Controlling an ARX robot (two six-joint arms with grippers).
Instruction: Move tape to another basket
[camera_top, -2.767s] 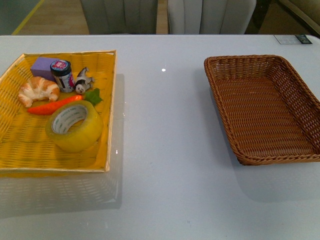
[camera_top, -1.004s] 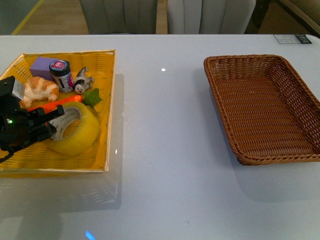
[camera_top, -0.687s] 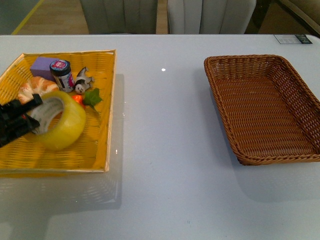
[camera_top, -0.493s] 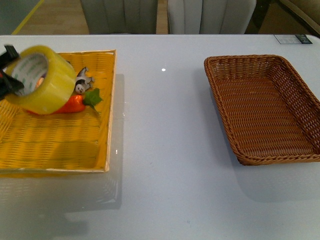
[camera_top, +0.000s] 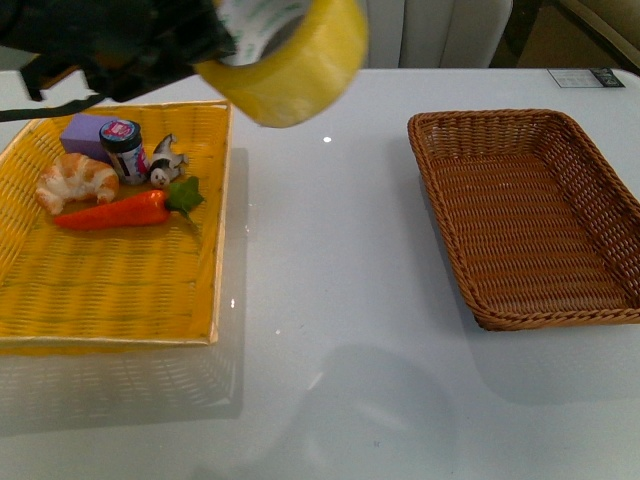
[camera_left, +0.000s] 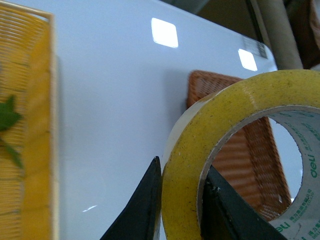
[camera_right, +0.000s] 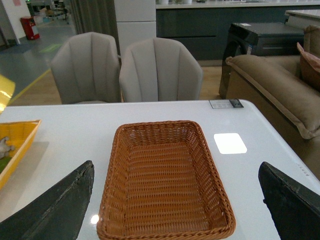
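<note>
The tape (camera_top: 300, 60), a wide yellow roll with a white printed core, hangs high above the table between the yellow tray and the table's middle. My left gripper (camera_top: 222, 42) is shut on it. In the left wrist view the gripper (camera_left: 182, 200) pinches the tape's (camera_left: 225, 105) wall, one black finger outside and one inside the ring. The brown wicker basket (camera_top: 530, 220) stands empty at the right, also seen behind the roll (camera_left: 200, 85). My right gripper (camera_right: 175, 210) is open, with the basket (camera_right: 165, 175) between its spread fingers (camera_right: 60, 205) and below them; it is out of the front view.
The yellow tray (camera_top: 110, 290) at the left holds a croissant (camera_top: 77, 180), a carrot (camera_top: 115, 212), a small jar (camera_top: 125, 150), a purple block (camera_top: 85, 130) and a cow figure (camera_top: 165, 163). Grey chairs (camera_right: 125, 70) stand behind the table.
The left gripper closed on the tape in the yellow tray, lifted it out and carried it up and to the right. The carrot and croissant are uncovered again.
</note>
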